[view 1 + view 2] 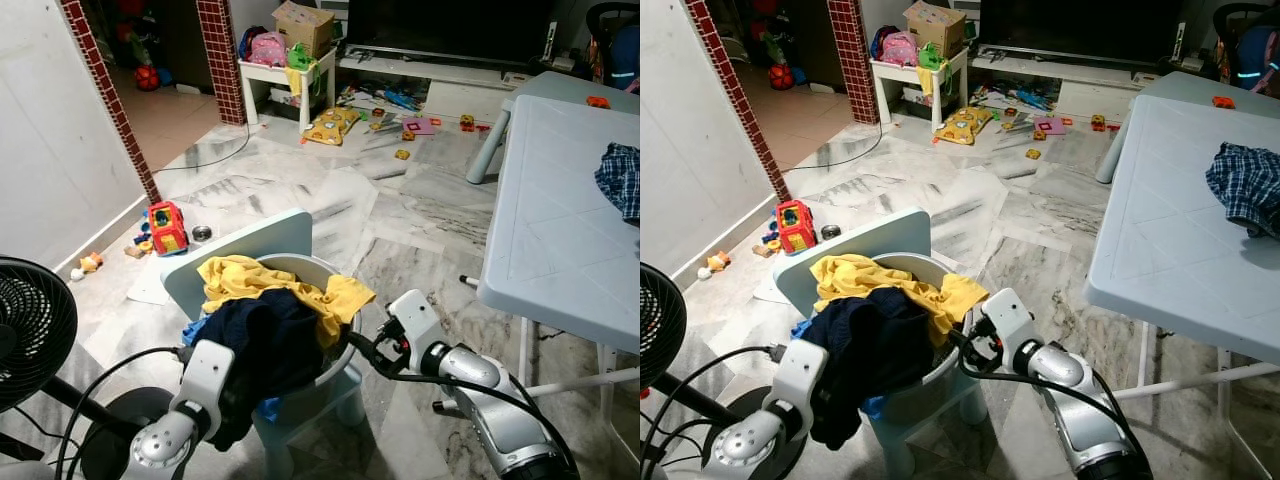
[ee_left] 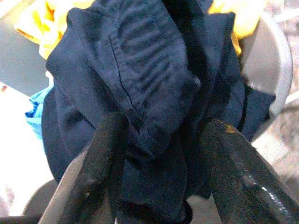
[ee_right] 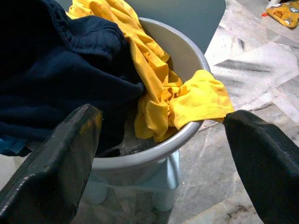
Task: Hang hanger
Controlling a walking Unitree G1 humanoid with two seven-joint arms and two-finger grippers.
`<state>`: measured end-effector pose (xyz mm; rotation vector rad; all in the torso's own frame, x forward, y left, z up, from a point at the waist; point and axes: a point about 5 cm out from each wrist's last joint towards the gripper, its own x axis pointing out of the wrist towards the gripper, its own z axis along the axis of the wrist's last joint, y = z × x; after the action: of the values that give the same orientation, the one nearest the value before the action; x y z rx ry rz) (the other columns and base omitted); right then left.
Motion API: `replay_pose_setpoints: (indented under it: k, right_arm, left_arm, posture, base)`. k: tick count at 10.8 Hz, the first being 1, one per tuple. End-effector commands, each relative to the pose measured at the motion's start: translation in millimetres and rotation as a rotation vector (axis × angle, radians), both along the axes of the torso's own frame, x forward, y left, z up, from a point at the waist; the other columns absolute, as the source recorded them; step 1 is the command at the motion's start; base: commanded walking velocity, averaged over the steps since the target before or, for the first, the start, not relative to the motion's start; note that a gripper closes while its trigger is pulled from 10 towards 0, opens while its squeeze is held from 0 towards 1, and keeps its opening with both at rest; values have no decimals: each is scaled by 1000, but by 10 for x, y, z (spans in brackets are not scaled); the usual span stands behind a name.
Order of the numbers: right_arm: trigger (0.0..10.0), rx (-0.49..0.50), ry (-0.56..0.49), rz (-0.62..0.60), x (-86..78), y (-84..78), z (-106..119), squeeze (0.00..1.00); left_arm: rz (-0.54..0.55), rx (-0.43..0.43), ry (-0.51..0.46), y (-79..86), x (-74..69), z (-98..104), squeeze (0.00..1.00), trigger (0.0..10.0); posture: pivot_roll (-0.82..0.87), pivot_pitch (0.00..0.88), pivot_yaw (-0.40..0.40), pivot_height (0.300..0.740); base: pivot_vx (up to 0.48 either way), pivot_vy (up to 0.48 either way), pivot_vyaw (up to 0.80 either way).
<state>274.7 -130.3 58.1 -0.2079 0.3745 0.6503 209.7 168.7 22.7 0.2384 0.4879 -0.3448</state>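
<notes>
Fingers of the left tool (image 2: 161, 140) stand apart around the navy garment (image 1: 265, 345); right tool (image 3: 163, 154) gapes wide.

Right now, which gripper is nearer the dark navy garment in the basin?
Left. The left gripper has its fingers around a fold of the navy garment; the right gripper hangs open beside the basin rim, by the yellow cloth.

The left arm rises from 7 o'clock in the left eye view, wrist bent inward toward 1 o'clock. The left gripper (image 2: 161, 140) has both fingers (image 2: 100, 163) open, with dark fabric between them. The right arm enters from 5 o'clock, reaching toward 10 o'clock. The right gripper (image 3: 159, 135) holds its fingers (image 3: 56, 163) spread wide, gripping nothing.
</notes>
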Motion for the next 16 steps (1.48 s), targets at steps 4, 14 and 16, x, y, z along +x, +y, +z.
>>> replay_pose_setpoints:
  k: [4, 14, 16]
  right_arm:
    - [10000, 8, -21, 6, 37, 49, 53, 0]
    - [10000, 16, -23, -6, 48, 53, 50, 0]
    - [10000, 15, -23, -7, 46, 51, 51, 0]
  left_arm:
    - [-94, 89, -38, -15, 23, 45, 1000, 10000]
    - [-228, 203, -53, 17, 227, -62, 0, 10000]
    - [-246, 222, -72, 9, 292, -78, 0, 10000]
  posture:
    - [-134, 0, 33, 740]
    - [-150, 0, 50, 740]
    - [-152, 0, 51, 740]
  base:
    - [0, 0, 0]
    - [0, 0, 0]
    - [0, 0, 0]
